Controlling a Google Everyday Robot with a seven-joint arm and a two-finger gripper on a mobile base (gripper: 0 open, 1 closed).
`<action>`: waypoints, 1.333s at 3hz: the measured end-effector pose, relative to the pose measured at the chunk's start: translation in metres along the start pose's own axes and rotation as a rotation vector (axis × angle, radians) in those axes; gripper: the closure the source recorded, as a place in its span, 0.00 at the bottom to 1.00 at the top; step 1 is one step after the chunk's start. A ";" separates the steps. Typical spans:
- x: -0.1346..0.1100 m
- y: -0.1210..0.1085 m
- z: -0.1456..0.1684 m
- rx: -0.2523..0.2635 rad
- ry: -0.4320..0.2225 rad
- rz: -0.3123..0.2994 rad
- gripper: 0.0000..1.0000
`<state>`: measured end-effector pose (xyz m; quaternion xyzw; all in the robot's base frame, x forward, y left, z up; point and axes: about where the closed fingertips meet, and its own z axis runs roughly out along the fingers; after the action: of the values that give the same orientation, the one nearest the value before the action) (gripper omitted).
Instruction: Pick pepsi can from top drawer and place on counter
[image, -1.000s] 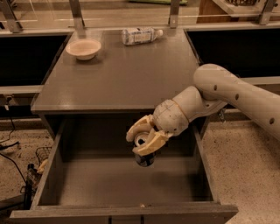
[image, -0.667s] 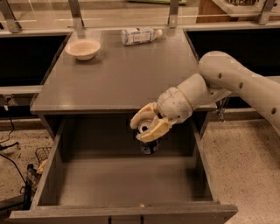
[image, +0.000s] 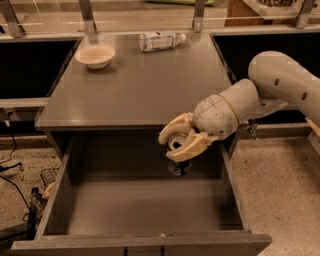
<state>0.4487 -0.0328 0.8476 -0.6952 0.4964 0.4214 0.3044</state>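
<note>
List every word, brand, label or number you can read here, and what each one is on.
No text reads clearly enough to quote.
White label on the clear bottle lying on the counter: too blurred to read.
Markings on the pepsi can, held by the gripper over the top drawer: too dark to read.

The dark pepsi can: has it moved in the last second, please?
Yes: the gripper, over the grey top drawer, has raised the dark pepsi can towards the front edge of the grey counter.
</note>
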 end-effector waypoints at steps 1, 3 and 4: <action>0.000 0.000 0.000 0.000 0.000 0.000 1.00; -0.028 -0.023 -0.030 0.031 0.041 -0.022 1.00; -0.062 -0.038 -0.059 0.070 0.089 -0.050 1.00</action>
<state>0.4920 -0.0435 0.9301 -0.7145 0.5063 0.3646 0.3165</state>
